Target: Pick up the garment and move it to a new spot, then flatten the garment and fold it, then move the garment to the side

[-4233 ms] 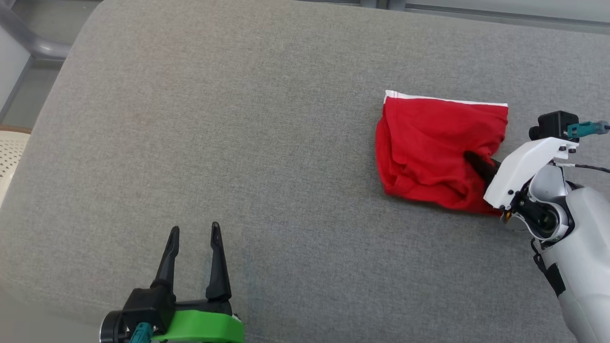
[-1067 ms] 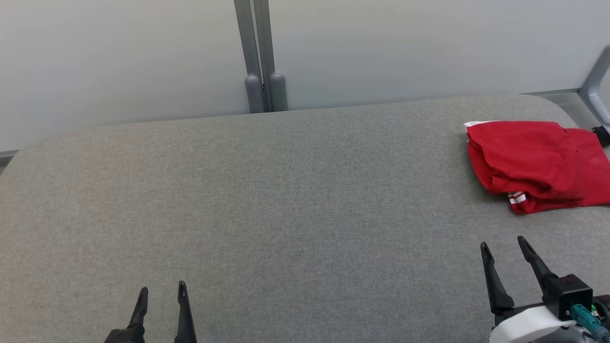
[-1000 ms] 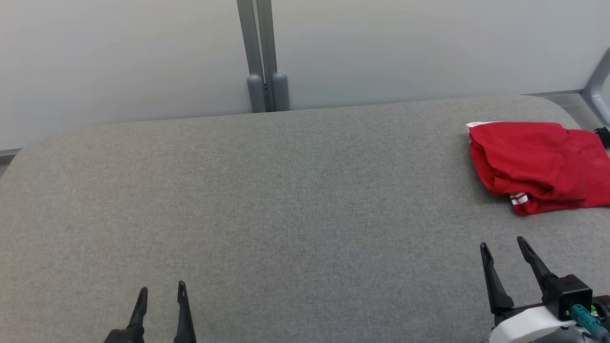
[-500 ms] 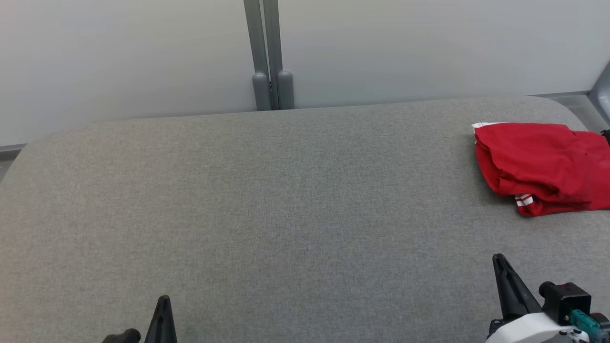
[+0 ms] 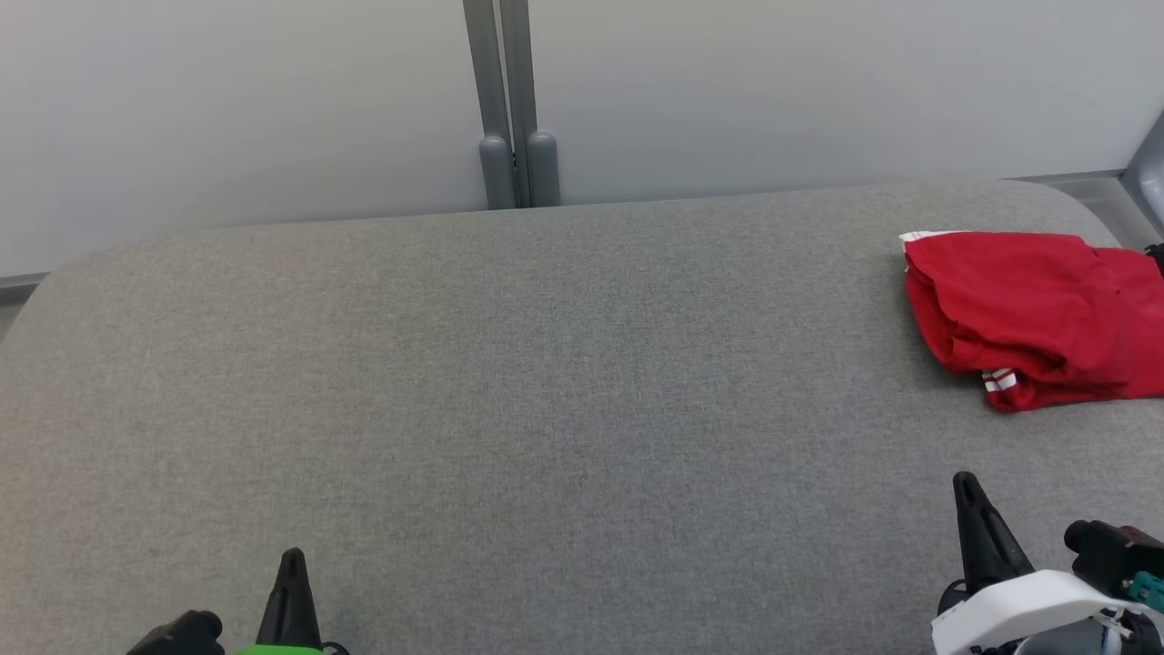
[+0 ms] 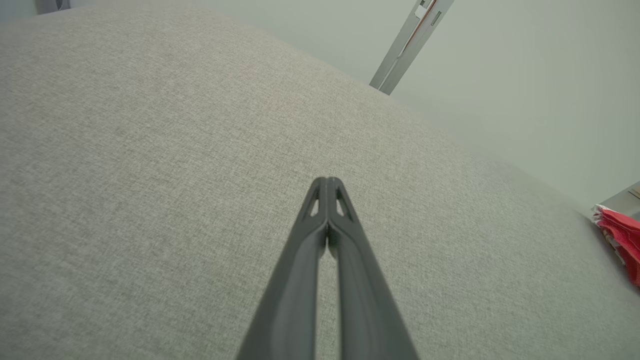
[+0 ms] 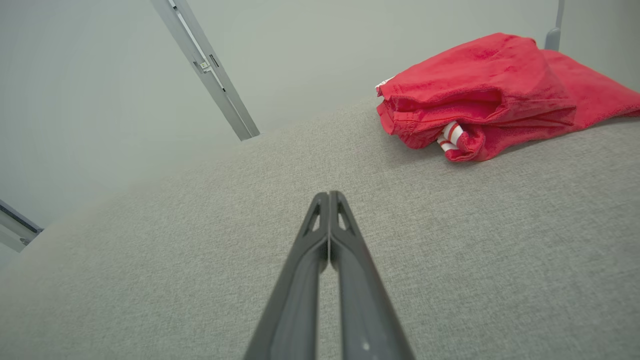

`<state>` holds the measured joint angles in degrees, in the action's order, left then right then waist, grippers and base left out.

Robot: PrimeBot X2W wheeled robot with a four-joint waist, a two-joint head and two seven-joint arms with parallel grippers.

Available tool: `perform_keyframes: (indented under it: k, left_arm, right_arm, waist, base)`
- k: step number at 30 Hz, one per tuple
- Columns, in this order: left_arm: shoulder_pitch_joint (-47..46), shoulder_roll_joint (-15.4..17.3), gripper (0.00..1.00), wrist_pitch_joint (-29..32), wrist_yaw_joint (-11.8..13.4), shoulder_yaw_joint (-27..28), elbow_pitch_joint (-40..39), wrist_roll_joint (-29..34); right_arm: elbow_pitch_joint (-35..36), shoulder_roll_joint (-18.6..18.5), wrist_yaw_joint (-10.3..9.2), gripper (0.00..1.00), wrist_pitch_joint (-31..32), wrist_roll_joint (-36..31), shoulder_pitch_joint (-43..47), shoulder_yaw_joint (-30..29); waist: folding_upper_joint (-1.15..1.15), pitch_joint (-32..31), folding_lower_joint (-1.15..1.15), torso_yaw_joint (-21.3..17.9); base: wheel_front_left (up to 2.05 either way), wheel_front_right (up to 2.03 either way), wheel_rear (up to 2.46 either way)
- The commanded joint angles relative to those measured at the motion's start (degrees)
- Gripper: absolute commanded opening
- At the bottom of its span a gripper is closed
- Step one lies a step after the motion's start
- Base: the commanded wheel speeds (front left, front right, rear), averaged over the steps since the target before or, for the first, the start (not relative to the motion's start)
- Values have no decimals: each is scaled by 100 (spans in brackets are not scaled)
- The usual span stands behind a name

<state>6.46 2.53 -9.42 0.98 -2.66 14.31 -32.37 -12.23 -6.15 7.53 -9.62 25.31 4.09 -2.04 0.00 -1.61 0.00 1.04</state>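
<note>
The garment (image 5: 1037, 309) is red with a white-striped trim, folded into a loose bundle at the far right of the grey padded table (image 5: 546, 382); the right wrist view has it as garment (image 7: 495, 95) at the upper right, and the left wrist view catches the garment (image 6: 622, 237) at its right edge. My right gripper (image 5: 966, 487) is shut and empty, near the front edge below the garment and apart from it; its fingertips (image 7: 328, 196) touch each other. At the lower left, my left gripper (image 5: 292, 559) is shut on nothing, fingertips (image 6: 327, 181) pressed together over bare fabric.
A pale wall with a grey vertical post (image 5: 507, 100) runs behind the table. A grey frame piece (image 5: 1148, 164) stands at the far right corner. The table's rounded left corner (image 5: 55, 273) falls away to the floor.
Both grippers have gone from open to shut and have drawn back toward the bottom of the view. The head camera has tilted up toward the wall. The garment has been moved to the far right of the table.
</note>
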Motion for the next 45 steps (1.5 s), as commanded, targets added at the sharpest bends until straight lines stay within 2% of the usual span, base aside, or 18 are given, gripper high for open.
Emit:
perform_keyframes:
  k: [1, 20, 45]
  left_arm:
    - [-192, 18, 0, 40, -49, 57, -76, -221]
    - [-491, 26, 0, 449, -262, 286, -70, -1740]
    - [-803, 36, 0, 884, -490, 532, -60, -3326]
  right_arm:
    - [63, -23, -1, 0, 46, 259, -168, -41]
    - [6, 66, -2, 0, 457, 1948, -410, -150]
    - [-61, 161, -2, 0, 897, 3723, -653, -268]
  waist:
    - [0, 2, 0, -1]
    - [0, 34, 0, -20]
    - [0, 76, 0, -44]
  base:
    - [0, 0, 0]
    - [0, 0, 0]
    - [0, 0, 0]
